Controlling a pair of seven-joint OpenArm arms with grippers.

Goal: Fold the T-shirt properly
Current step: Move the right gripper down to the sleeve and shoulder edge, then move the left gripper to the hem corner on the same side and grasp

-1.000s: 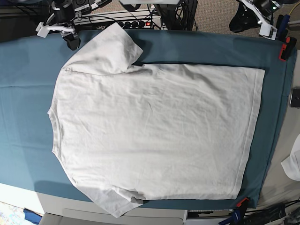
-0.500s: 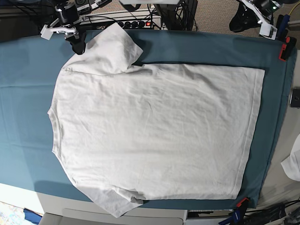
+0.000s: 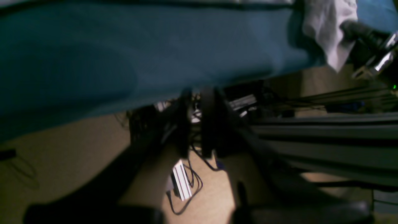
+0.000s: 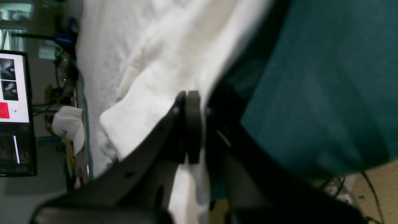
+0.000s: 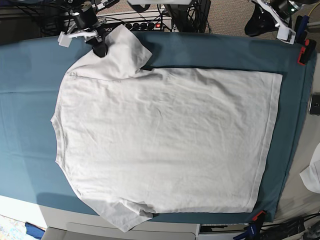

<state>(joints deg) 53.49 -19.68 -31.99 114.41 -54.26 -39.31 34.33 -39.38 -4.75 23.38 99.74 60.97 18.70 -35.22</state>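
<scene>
The white T-shirt [image 5: 165, 135] lies spread flat on the teal table cloth [image 5: 30, 100], neckline at the left and hem at the right. Its far sleeve [image 5: 122, 52] points to the back edge. My right gripper [image 5: 101, 50] sits at that sleeve's left edge. In the right wrist view this gripper [image 4: 187, 124] has its fingers pressed together on the white sleeve fabric [image 4: 140, 118]. My left gripper [image 3: 195, 124] hangs off the table's back right with a narrow gap between its fingers and nothing in it. Far off, the left wrist view shows the pinched sleeve [image 3: 326, 28].
Red clamps [image 5: 305, 50] [image 5: 258, 216] pin the cloth at its right corners. A small white fabric scrap [image 5: 312, 172] and a phone [image 5: 315, 104] lie past the right edge. Cables and a power strip [image 5: 145, 25] run behind the table. A monitor [image 4: 12, 112] stands to the side.
My right gripper has travelled right along the back edge to the far sleeve and shut on it. The left arm and the T-shirt have not moved.
</scene>
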